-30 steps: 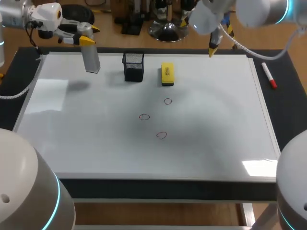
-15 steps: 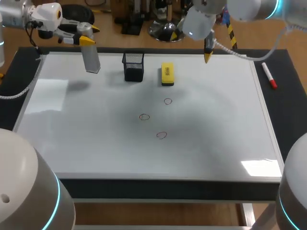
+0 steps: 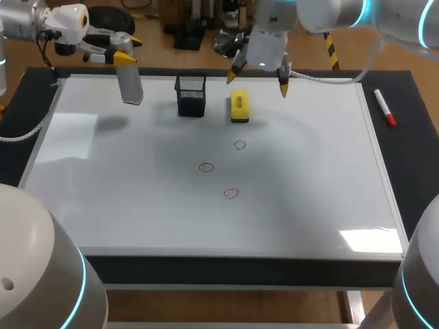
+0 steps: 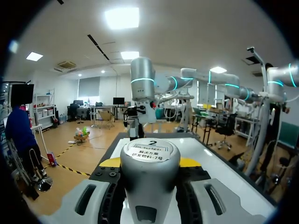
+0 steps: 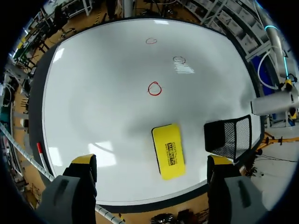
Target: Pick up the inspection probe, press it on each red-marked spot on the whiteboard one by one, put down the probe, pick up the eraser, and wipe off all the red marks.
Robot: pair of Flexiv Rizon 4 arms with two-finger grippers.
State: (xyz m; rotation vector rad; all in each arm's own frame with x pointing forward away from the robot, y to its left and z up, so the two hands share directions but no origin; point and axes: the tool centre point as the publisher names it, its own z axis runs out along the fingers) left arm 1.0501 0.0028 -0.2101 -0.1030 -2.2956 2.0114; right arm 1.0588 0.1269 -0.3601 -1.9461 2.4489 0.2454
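Note:
A silver cylindrical probe [image 3: 129, 77] hangs upright over the back left corner of the whiteboard [image 3: 137, 185], with my left gripper [image 3: 118, 55] shut on its top. In the left wrist view the probe [image 4: 149, 172] fills the gap between the yellow tips of the left gripper [image 4: 150, 162]. The yellow eraser [image 3: 239, 106] lies flat near the board's back edge. My right gripper [image 3: 257, 81] hovers open just above it, and in its own view the right gripper [image 5: 152, 160] straddles the eraser [image 5: 169, 150]. Three red circles [image 3: 239, 144] [image 3: 206, 166] [image 3: 231, 193] are drawn mid-board.
A black mesh pen holder [image 3: 191, 95] stands just left of the eraser, between it and the probe. A red-capped marker [image 3: 385, 108] lies on the dark table beyond the board's right edge.
My right arm has swung left from the back right corner to above the eraser, its fingers turning to span it. The left arm and probe have stayed put.

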